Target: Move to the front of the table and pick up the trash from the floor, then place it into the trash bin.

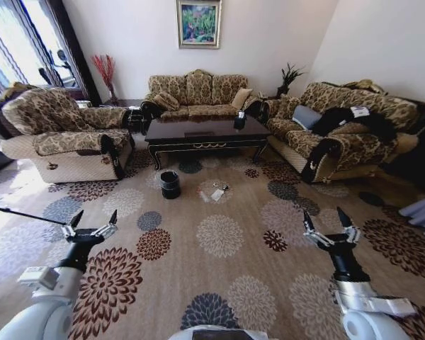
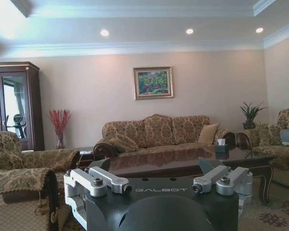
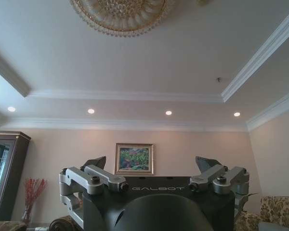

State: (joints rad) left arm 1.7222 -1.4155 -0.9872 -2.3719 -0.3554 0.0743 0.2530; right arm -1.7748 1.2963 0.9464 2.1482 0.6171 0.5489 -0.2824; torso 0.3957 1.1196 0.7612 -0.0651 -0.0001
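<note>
1. Table [image 1: 205,134]: dark, glossy, set among three patterned sofas at the far end of the floral carpet [image 1: 219,283]; small dark box on its right end.
2. Trash bin [image 1: 170,184]: black, upright on the carpet, just before the table's left front leg.
3. Trash [image 1: 218,191]: pale scraps and small dark bits on the carpet, right of the bin, apart from it.
4. Left gripper [image 1: 93,218]: raised above the near carpet, fingers spread, holding nothing.
5. Right gripper [image 1: 327,221]: likewise raised, spread, holding nothing; well short of the trash.
</note>
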